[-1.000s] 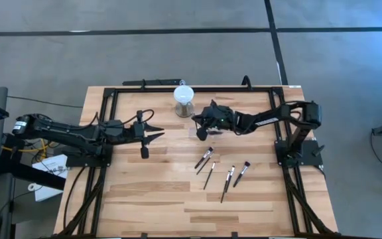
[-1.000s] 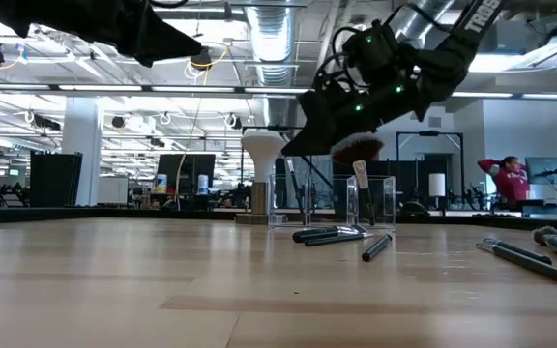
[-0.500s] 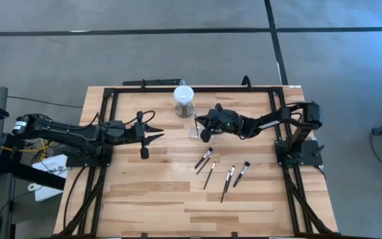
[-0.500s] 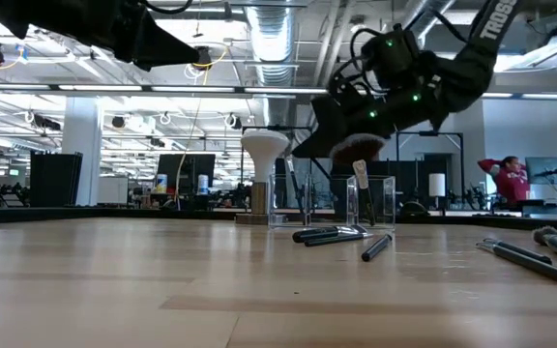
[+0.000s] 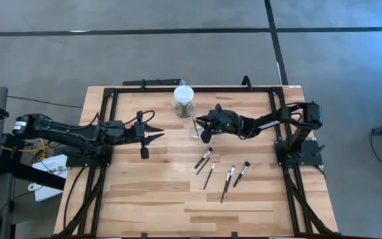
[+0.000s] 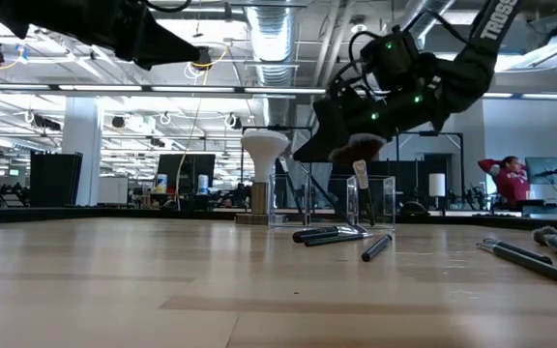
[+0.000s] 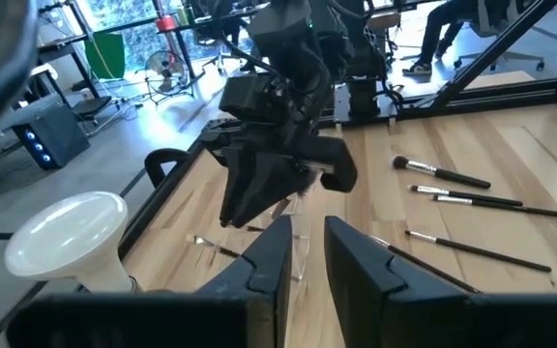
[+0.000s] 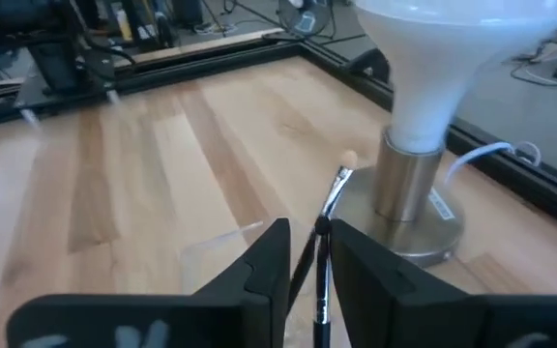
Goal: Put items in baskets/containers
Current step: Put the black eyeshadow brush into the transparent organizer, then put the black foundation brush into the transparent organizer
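Observation:
A small clear container [image 6: 332, 201] stands at the table's far middle [image 5: 193, 127]. Brushes stand in it, one with a brown fluffy head [image 6: 361, 148]. My right gripper [image 5: 203, 127] hovers right over it, open by a narrow gap [image 8: 309, 253]. A thin brush [image 8: 329, 198] with a silvery ferrule and a pale tip stands in that gap. Several brushes [image 5: 204, 158] lie flat on the wood nearer the front. My left gripper [image 5: 152, 136] waits open at mid-left, above the table, with nothing between its fingers [image 7: 307, 256]. My right gripper has the thin brush's dark handle [image 8: 317, 237] in the gap between its fingers, close beside one finger [image 8: 356, 266]. I cannot tell whether that finger touches it. The brush slants away from the gripper, tip up.
A grey cylinder with a white round top [image 5: 184, 98] stands just beyond the container, close to my right gripper [image 8: 424, 106]. A black frame [image 5: 178, 87] runs around the table. Bare wood lies toward the near edge and the left half.
My right gripper has shifted a little toward the table's right edge and sunk slightly over the container, and is opening. The brushes in the container and on the table stay where they were.

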`<state>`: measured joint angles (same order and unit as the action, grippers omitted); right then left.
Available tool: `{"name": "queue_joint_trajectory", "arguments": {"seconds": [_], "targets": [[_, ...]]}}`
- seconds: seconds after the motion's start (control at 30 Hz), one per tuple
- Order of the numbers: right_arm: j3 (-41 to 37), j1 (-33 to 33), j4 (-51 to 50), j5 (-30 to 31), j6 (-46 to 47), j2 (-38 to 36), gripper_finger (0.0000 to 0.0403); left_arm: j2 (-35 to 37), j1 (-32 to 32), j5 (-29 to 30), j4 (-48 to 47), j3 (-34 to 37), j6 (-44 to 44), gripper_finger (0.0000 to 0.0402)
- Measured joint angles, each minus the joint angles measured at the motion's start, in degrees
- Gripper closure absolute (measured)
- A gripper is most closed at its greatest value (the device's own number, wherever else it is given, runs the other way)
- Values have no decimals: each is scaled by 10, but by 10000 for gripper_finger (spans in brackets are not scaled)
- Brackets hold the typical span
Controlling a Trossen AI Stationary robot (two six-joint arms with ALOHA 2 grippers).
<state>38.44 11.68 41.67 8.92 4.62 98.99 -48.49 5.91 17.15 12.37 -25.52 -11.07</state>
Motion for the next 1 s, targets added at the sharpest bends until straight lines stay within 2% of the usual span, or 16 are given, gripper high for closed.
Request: {"name": "queue_joint_trajectory", "arguments": {"seconds": [0.17,0.33,0.5,0.63,0.8,1.0], "targets": [[16,-33,-29,0,0,-57,334,0,0,0,1,0,0,339],[40,-81,-152,-3,-4,-149,334,0,0,-2,1,0,32,339],[44,-131,-278,-3,-4,-214,334,-44,1,-105,8,0,103,339],[43,-167,-364,-11,13,-208,334,-125,6,-120,41,1,159,339],[43,-199,-381,-30,19,-151,333,-220,4,-120,112,1,163,339],[49,-188,-392,-30,19,-88,320,-241,-14,-107,157,1,149,339]]}}
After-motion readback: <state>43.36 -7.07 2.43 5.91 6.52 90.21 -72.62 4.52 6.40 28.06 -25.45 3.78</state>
